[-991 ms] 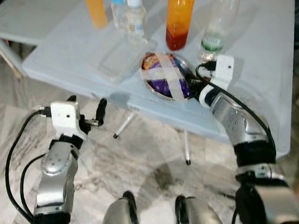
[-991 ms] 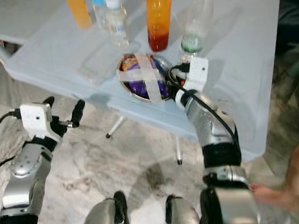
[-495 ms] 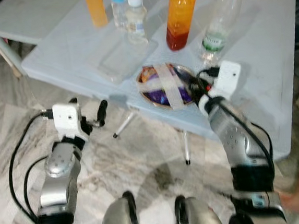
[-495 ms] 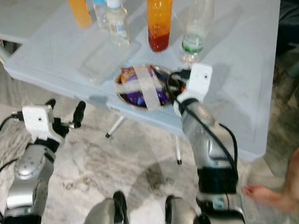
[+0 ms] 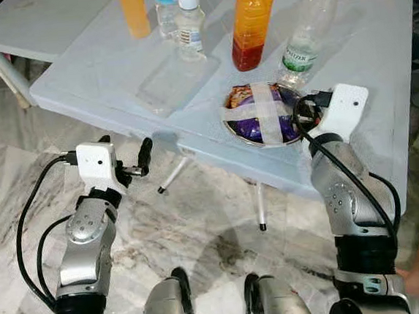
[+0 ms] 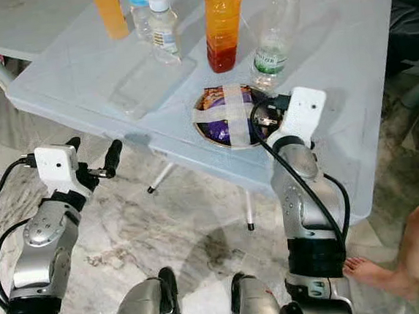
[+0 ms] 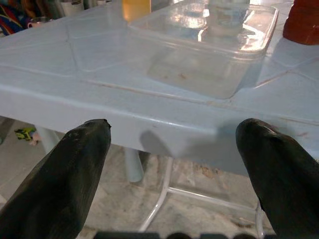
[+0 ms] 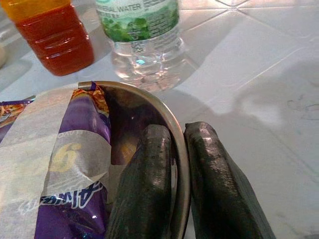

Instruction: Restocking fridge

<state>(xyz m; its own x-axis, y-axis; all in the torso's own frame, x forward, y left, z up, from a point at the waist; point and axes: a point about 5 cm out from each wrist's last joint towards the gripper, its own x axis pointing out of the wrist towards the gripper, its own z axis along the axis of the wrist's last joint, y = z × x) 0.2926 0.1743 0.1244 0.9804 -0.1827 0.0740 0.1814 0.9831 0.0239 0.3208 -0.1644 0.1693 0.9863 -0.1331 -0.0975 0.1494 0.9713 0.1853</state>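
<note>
Two claws in view, one busy. The right claw (image 8: 174,199) pinches the rim of a metal bowl (image 5: 230,123), one finger inside the wall and one outside, fingers drawn close together on the thin edge. The bowl sits on the pale blue tabletop (image 5: 377,54), near its front edge, on the robot's right side. Inside it lies a purple snack packet (image 8: 70,149), held down by two strips of pale tape (image 5: 264,112) crossed over the top.

Just behind the bowl stands a clear water bottle (image 5: 307,27) with a green label and teal cap; beside it, to the left, an orange juice bottle (image 5: 251,22) with a darker red layer at the bottom. Further left are a small clear bottle (image 5: 189,25) with a white cap, another bottle (image 5: 167,3) behind it, and an orange bottle (image 5: 134,9) cut off at the frame top. A clear plastic tray (image 5: 177,80) lies flat in front of these, near the table edge.

The left claw (image 7: 174,144) hovers slightly above and short of the tabletop's front edge, fingers spread wide, holding nothing, pointing toward the plastic tray.

Marbled floor (image 5: 201,224) under the table. A person's bare foot (image 6: 370,271) and leg at far right.
</note>
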